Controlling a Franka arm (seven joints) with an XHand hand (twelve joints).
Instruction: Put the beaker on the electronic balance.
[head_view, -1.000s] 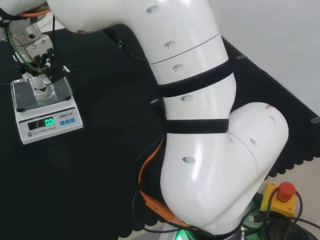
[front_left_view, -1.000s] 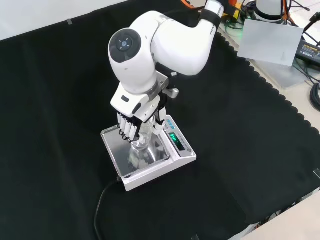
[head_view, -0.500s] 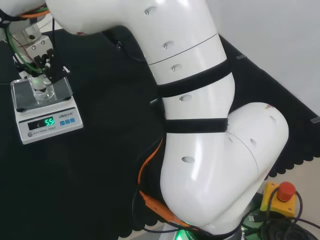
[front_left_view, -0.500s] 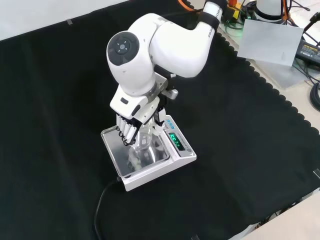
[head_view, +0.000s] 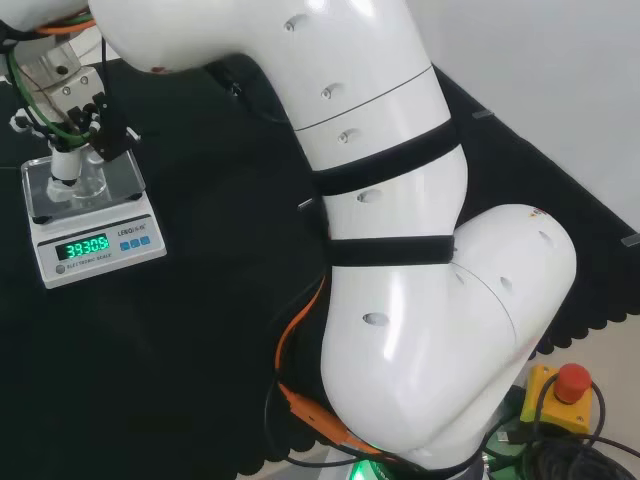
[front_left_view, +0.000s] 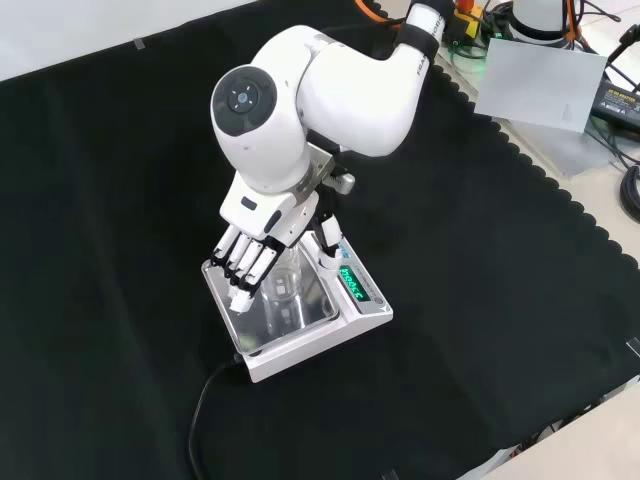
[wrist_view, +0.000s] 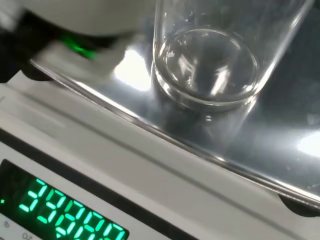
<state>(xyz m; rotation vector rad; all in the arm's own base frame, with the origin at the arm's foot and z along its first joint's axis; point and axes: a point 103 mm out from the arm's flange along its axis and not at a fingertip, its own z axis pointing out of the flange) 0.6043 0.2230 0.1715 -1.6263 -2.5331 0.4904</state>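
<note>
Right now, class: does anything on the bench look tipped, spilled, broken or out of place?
Nothing stands out. The beaker stands upright on the balance pan, no spill shows, and the hand is open beside it.

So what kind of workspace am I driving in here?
Likely a lab test bench: a clear glass beaker stands on an electronic balance, on black cloth, with the hand open above it.

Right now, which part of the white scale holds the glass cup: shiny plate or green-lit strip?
The shiny plate: the beaker stands upright on it, below the open hand. The green-lit strip in front bears nothing.
</note>
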